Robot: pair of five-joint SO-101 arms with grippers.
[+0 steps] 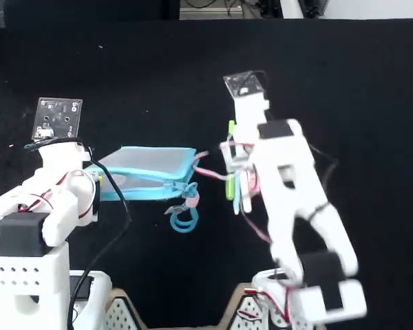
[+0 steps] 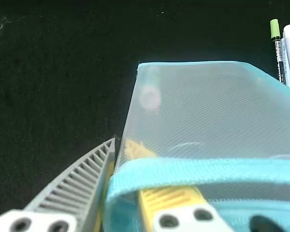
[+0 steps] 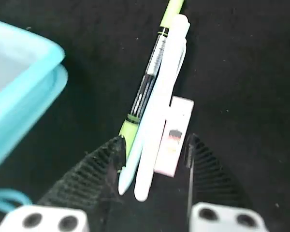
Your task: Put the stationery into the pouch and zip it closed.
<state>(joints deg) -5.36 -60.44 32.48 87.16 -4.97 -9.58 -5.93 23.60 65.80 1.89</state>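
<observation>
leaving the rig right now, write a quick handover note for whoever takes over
Left gripper: shut on the lip of the pouch, reaching into its open mouth.
Right gripper: open, straddling the pens and eraser, which lie together on the table beside the pouch.
Done: pouch unzipped and held.
Left: grip the stationery, load it into the pouch, zip it closed.

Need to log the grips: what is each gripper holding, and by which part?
The left gripper pinches the pouch by its open edge, one finger inside. The right gripper holds nothing; its open jaws straddle the pens and eraser.
</observation>
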